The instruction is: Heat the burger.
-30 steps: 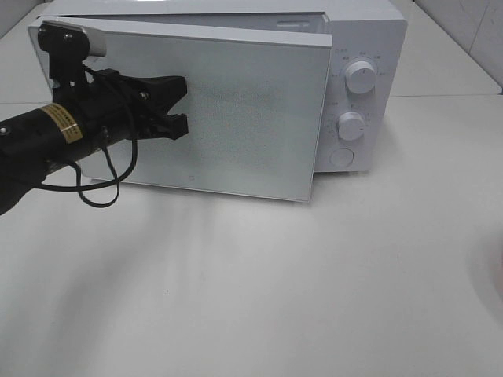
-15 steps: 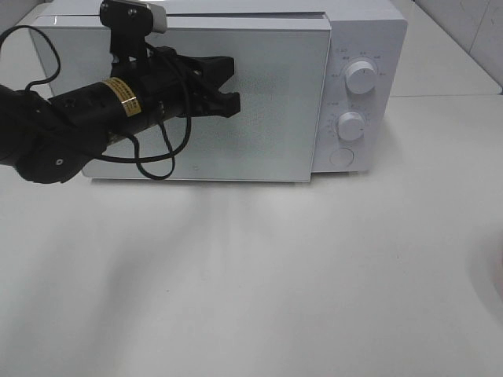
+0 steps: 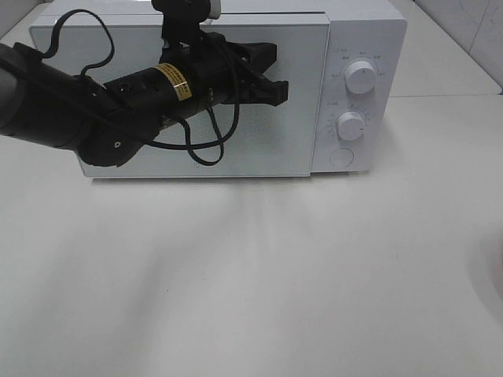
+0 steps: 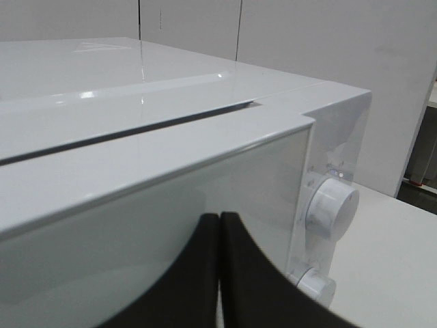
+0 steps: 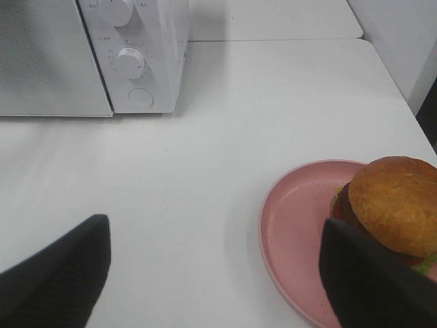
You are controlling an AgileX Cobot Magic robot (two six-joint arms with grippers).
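Note:
The burger, with a golden-brown bun, sits on a round pink plate and shows only in the right wrist view. My right gripper hangs open above the table beside the plate, with nothing between its fingers; the burger lies just past one finger. The white microwave stands at the back of the table. Its door lies flat against the body, with a thin dark gap along the top. My left gripper is shut and empty, its tips against the upper right part of the door.
Two round knobs and a round button sit on the microwave's right panel. The left arm and its cable stretch across the door's front. The white table spreads in front of the microwave.
The microwave door has swung from part open to flat against the body. My left gripper has moved right and up along the door. The right gripper has not visibly moved.

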